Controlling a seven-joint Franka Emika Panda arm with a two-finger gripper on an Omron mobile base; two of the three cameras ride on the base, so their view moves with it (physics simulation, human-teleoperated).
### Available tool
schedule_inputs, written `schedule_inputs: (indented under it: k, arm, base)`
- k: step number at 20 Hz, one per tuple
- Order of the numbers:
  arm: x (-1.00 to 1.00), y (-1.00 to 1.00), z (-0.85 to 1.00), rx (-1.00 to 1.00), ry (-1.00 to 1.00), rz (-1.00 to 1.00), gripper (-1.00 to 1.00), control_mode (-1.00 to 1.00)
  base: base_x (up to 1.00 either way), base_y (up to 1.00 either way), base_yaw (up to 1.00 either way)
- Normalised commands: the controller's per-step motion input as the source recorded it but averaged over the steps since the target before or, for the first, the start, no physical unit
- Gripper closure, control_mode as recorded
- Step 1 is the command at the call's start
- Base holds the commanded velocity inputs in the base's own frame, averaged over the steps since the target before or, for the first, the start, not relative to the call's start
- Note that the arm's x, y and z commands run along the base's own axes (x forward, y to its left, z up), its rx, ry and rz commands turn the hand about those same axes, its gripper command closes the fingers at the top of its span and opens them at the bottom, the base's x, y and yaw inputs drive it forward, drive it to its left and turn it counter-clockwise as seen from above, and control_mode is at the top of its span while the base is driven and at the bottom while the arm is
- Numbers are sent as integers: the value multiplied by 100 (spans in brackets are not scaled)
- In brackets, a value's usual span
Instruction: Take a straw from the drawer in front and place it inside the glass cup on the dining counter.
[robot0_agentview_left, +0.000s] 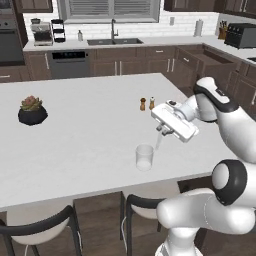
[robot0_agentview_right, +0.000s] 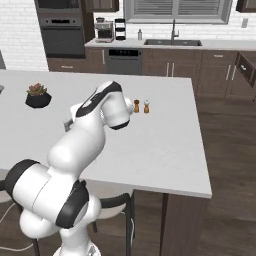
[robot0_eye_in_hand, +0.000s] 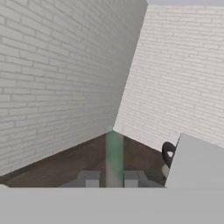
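Observation:
The glass cup (robot0_agentview_left: 144, 157) stands upright on the dining counter (robot0_agentview_left: 80, 140), near its front edge. My gripper (robot0_agentview_left: 161, 131) hangs just above and to the right of the cup, shut on the straw (robot0_agentview_left: 159, 142). The straw points down, and its lower end is close beside the cup's right rim, outside it. In the hand view the straw (robot0_eye_in_hand: 114, 157) is a pale blurred strip rising between the two fingertips (robot0_eye_in_hand: 89, 178). The drawer (robot0_agentview_left: 216, 60) stands open at the back right, in the dark cabinet run.
Two small shakers (robot0_agentview_left: 147, 103) stand behind the cup. A potted plant (robot0_agentview_left: 32, 111) sits at the counter's left. Black-framed stools (robot0_agentview_left: 135, 207) are tucked under the front edge. My arm's elbow (robot0_agentview_right: 107, 107) rises over the counter (robot0_agentview_right: 165, 145).

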Motion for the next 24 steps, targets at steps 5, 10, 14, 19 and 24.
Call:
schedule_inputs:
  k: [5, 10, 14, 19, 24]
  arm:
    - [7, 0, -8, 0, -7, 0, 100, -100]
    - [10, 0, -25, 0, 0, 0, 100, -100]
    - [20, 0, -21, 0, 0, 0, 100, -100]
    - [32, 0, -3, 0, 0, 0, 100, -100]
    - [27, 0, -13, 0, 0, 0, 100, -100]
  base:
    - [0, 0, 0]
    - [0, 0, 0]
    - [0, 0, 0]
    - [0, 0, 0]
    - [0, 0, 0]
